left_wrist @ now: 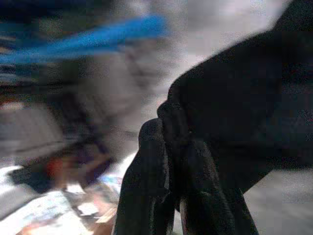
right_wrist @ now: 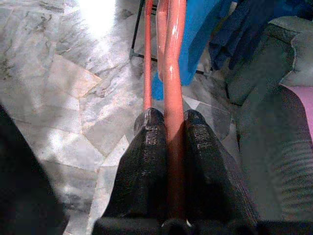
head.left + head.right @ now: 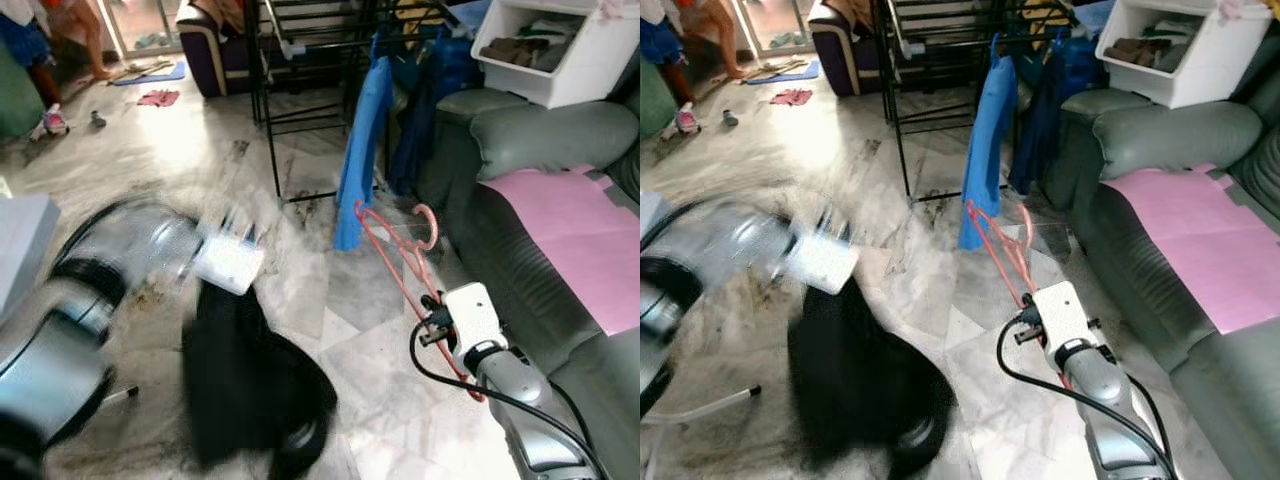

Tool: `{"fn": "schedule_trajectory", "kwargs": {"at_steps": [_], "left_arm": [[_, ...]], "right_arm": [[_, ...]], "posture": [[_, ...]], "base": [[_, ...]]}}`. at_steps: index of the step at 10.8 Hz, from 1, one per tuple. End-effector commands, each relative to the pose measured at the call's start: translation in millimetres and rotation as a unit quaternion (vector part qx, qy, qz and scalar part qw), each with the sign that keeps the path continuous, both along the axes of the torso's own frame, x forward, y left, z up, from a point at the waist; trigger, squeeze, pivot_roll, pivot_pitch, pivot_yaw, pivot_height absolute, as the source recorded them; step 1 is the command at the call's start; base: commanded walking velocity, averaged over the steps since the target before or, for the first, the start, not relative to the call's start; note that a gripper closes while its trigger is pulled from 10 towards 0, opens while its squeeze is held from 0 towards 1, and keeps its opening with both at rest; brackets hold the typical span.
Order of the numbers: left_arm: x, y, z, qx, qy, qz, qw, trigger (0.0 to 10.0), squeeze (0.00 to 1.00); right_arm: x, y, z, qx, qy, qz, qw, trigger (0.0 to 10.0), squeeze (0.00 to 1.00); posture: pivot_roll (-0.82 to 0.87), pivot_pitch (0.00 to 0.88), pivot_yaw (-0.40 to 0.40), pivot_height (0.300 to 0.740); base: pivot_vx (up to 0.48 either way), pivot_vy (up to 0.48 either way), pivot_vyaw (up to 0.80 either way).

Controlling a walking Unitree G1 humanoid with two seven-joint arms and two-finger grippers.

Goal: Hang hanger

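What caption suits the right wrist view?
Right gripper clamps a thin pink-red plastic hanger above the marble floor.

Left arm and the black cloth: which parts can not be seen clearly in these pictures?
- Left gripper: eye views motion-blurred; in the wrist view its fingers pinch the black garment, whose kind is unclear.
- Pink hanger: lower end hidden behind the right arm; right gripper clamps its bar.
- Drying rack: top cut off by the edge.
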State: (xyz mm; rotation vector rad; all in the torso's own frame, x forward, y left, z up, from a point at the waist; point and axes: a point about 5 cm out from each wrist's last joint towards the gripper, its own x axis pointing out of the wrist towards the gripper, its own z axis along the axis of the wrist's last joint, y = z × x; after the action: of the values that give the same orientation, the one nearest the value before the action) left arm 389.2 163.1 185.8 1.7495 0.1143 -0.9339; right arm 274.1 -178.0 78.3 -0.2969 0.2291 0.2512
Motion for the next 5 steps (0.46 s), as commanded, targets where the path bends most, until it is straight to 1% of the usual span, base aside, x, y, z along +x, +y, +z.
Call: {"fn": "schedule_trajectory", "kwargs": {"at_steps": [1, 2, 3, 4, 5], "left_arm": [[6.4, -10.1, 24.3, -0.048, -0.056, -0.022, 0.997, 10.0, 0.0], [6.1, -19.0, 29.4, -0.082, -0.07, -0.042, 0.993, 10.0, 0.0], [2.7, -17.9, 21.8, -0.094, -0.035, -0.037, 0.994, 10.0, 0.0], [-0.1, -12.2, 13.2, -0.104, 0.009, -0.016, 0.994, 10.0, 0.0], [-2.0, -6.4, 4.5, -0.119, 0.039, 0.006, 0.992, 10.0, 0.0]], "right_arm": [[-0.5, 2.6, 3.7, 0.001, -0.008, 0.007, 1.0, 10.0, 0.0], [-0.3, 3.1, 3.9, 0.004, -0.008, 0.009, 1.0, 10.0, 0.0], [0.3, 6.3, 6.1, 0.014, -0.009, 0.026, 1.0, 10.0, 0.0], [0.6, 9.0, 8.7, 0.021, -0.011, 0.041, 0.999, 10.0, 0.0], [1.5, 11.0, 12.2, 0.028, -0.013, 0.056, 0.998, 10.0, 0.0]], "posture": [[-0.04, 0.054, 0.032, 0.74], [-0.04, 0.056, 0.032, 0.74], [-0.04, 0.054, 0.034, 0.74], [-0.05, 0.052, 0.037, 0.74], [-0.05, 0.047, 0.036, 0.74]], "base": [[0.0, 0.0, 0.0], [0.0, 0.0, 0.0], [0.0, 0.0, 0.0], [0.0, 0.0, 0.0], [0.0, 0.0, 0.0]]}}
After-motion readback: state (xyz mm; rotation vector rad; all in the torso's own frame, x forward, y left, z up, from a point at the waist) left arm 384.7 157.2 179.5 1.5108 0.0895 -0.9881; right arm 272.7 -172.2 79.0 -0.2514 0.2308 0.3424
